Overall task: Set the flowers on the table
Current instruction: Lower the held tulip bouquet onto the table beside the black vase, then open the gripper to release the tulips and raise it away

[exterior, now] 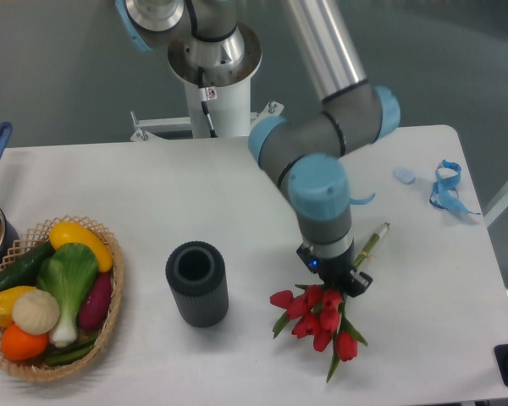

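Your pincer (334, 279) sat lower right of centre, directly over flowers (320, 320) on worktop (237, 194); grip state could not be told. Vase (196, 283) left of them.

The white table (237, 186) bears a basket (110, 321), vase (197, 283), flowers (322, 321) and blue strap (447, 186).

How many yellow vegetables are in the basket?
2. One yellow vegetable lies at the back of the basket, the other at its left side; more may be hidden underneath.
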